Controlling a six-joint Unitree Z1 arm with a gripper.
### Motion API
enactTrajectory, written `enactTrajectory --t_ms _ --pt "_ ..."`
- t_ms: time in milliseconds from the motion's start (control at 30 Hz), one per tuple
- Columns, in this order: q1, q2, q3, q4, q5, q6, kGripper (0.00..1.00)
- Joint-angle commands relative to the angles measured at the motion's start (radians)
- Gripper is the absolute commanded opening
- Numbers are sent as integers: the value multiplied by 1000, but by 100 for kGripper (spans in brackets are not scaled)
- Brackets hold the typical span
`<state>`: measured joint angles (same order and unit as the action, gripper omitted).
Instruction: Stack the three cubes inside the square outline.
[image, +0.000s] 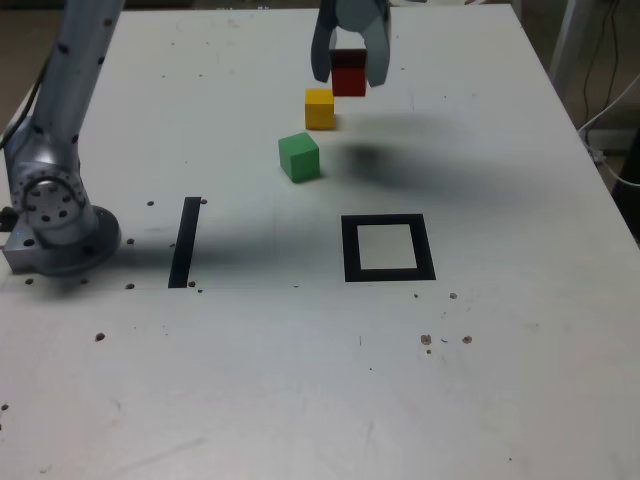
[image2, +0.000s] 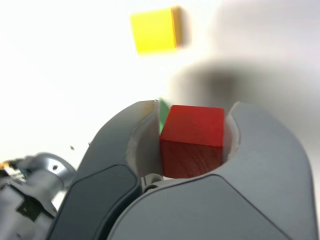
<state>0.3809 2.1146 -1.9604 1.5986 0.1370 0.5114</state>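
My gripper is shut on the red cube at the far middle of the table, held above the surface with a shadow beneath. The wrist view shows the red cube clamped between both fingers. The yellow cube rests on the table just beside and below the held cube; the wrist view shows the yellow cube too. Nearer the camera sits the green cube, only a green sliver in the wrist view. The square outline, black tape with a white centre, lies toward the front right with nothing inside.
The arm's grey base stands at the exterior view's left. A straight black tape strip lies between the base and the square. Small dark specks dot the white table. Cables hang off the right edge.
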Motion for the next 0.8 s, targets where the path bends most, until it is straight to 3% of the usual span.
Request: enactTrajectory --t_ms 0,367,767 --pt "-63 -30 43 13 -18 -59 20" --pt "-276 -79 208 -92 -132 -265 20" --pt "-361 -43 249 -183 -183 -341 20"
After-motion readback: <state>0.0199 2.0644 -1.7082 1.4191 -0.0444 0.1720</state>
